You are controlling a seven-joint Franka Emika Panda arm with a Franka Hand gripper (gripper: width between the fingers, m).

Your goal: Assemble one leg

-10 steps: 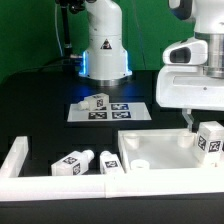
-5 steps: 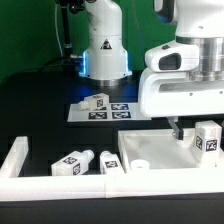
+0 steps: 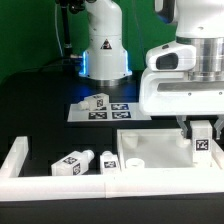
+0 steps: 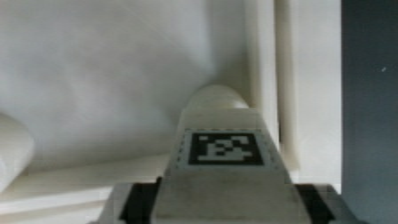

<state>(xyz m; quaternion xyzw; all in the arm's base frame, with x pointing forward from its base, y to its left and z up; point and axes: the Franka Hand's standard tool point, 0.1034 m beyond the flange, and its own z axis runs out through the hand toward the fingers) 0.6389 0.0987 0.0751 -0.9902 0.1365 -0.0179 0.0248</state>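
My gripper is shut on a leg, a chunky white peg with a black-and-white tag. It holds the leg upright at the right end of the large white panel, by its near right corner. In the wrist view the leg fills the gap between my gripper's dark fingers, its rounded tip pointing down at the white panel. Whether the leg's tip touches the panel cannot be told.
Another leg lies on the marker board behind the panel. Two more legs lie at the front left. A white L-shaped rail runs along the front left. The robot base stands at the back.
The arm has swung toward the exterior view's left and come down. The leg by the panel's right end now sits between the fingers, shifted slightly left.
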